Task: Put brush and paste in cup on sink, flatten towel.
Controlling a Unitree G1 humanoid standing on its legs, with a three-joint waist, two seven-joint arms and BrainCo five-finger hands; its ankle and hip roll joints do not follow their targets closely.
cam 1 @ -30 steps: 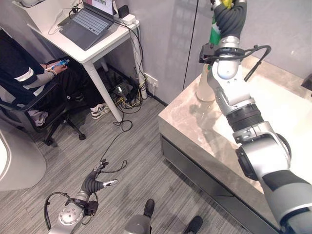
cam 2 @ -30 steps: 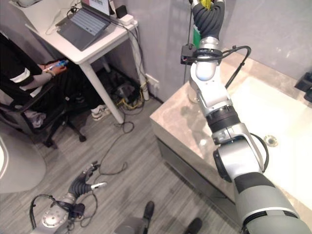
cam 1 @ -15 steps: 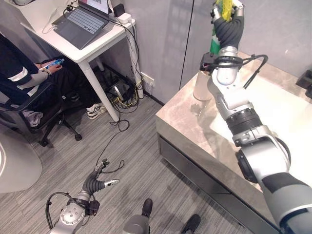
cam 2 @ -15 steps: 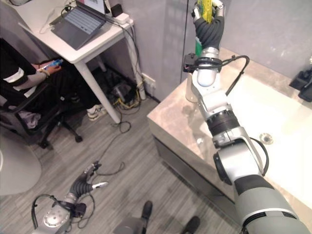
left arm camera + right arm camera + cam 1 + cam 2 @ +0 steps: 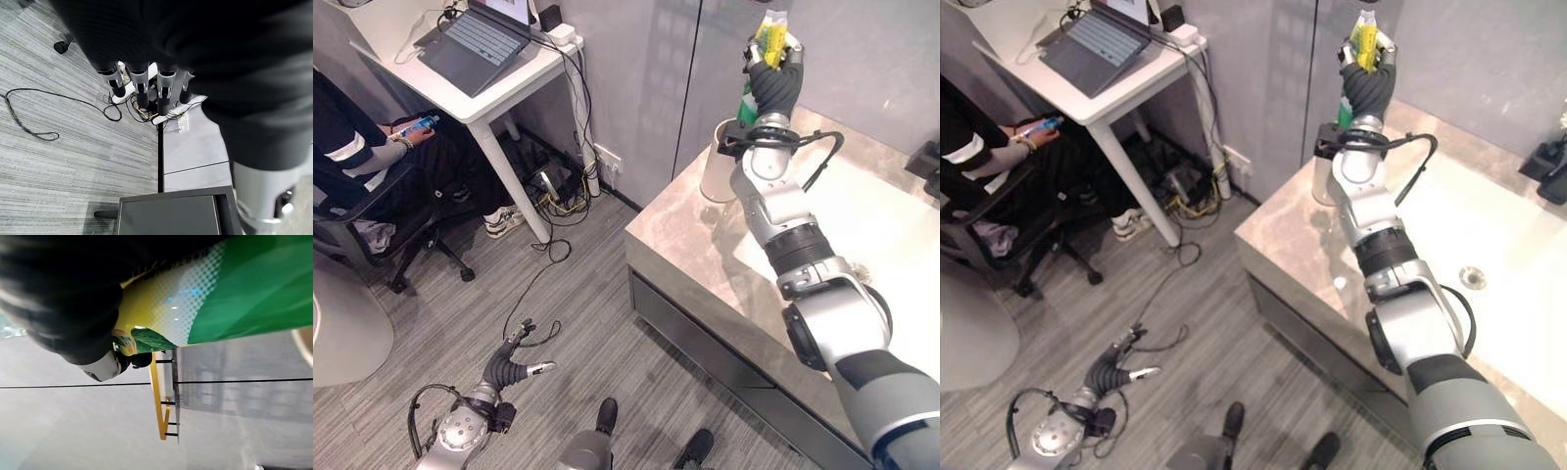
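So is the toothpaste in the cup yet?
Not yet. The right hand holds the toothpaste up above the cup, fingers curled round it.

Grey wood-look plank floor (image 5: 597, 323) is seen across the lower left. Plain grey walls (image 5: 636, 69) are seen behind, with a thin dark vertical seam. A white desk (image 5: 484, 93) stands at upper left, with an open laptop (image 5: 480, 39) on it and cables and a power strip (image 5: 558, 186) tangled beneath. A seated person (image 5: 362, 166) on a dark office chair (image 5: 406, 245) is placed beside the desk. A marble-topped vanity (image 5: 690, 240) with a grey front takes up the right side.
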